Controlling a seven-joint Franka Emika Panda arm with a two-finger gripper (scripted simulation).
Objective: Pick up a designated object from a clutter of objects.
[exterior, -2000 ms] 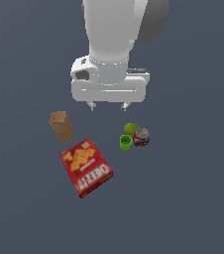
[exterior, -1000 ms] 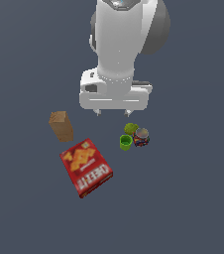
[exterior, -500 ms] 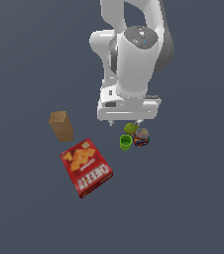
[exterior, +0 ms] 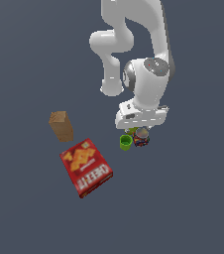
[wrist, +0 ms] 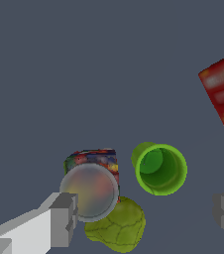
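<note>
Tool low, spread wide — beside can.

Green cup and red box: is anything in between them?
No. In the exterior view, only bare floor shows between the green cup and the red box.

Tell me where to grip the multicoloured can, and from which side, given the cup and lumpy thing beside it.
Grip the can from above across its flat sides, just under the silvery rim; it stands upright. Put the fingers on its free flanks, away from the green cup and the lumpy green object, which looks to touch it.
</note>
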